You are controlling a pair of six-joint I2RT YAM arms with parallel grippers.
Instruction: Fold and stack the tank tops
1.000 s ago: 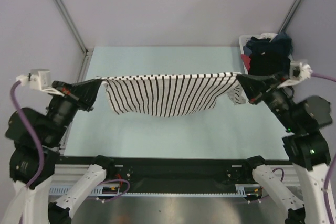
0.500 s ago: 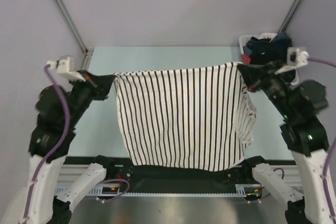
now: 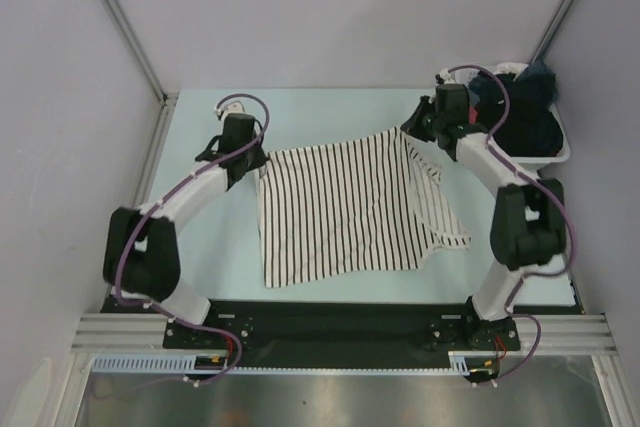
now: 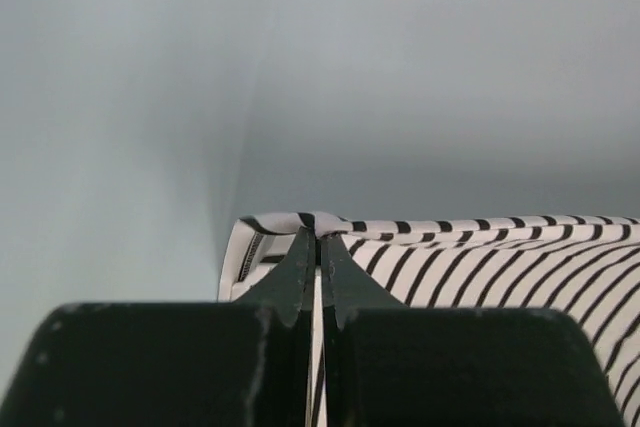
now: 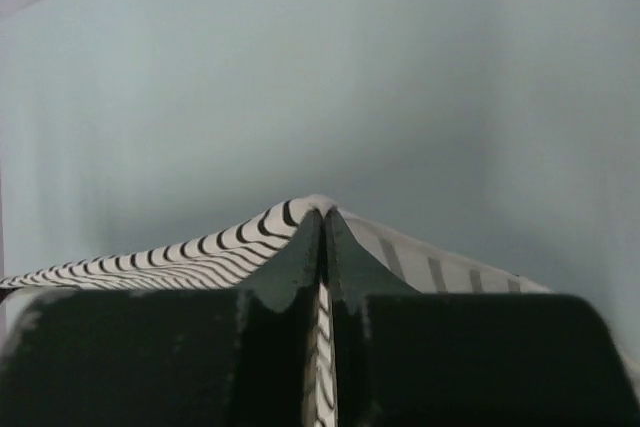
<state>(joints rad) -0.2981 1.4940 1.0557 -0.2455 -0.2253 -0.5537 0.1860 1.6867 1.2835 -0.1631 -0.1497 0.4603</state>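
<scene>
Pale blue-green tabletop (image 3: 200, 112) is filling the middle of the overhead view, with plain grey walls (image 3: 300, 7) rising behind it and slanted metal frame posts (image 3: 120, 17) standing at its far corners. Both arms are reaching out over the table from their bases at the near edge.

The striped tank top (image 3: 340, 207), white with thin black lines, is lying spread out near the centre of the table, its stripes running from the far edge toward the near edge. Its far edge is being held at both ends and is slanting slightly, the right end sitting farther back than the left. Along the right side the fabric is bunching and folding over itself, with a strap or flap trailing out toward the right arm.

The left gripper (image 3: 250, 159) is pinching the far left corner of the top. In the left wrist view its fingertips (image 4: 290, 277) are pressed together, with a small fold of striped cloth squeezed between them.

The right gripper (image 3: 408, 131) is clamping the far right corner. In the right wrist view its fingertips (image 5: 300, 257) are likewise closed tight on a peak of striped fabric that is draping away on both sides.

At the far right corner a white basket (image 3: 552, 155) is holding a pile of dark clothing (image 3: 510, 112); which garments are lying in it cannot be told.
</scene>
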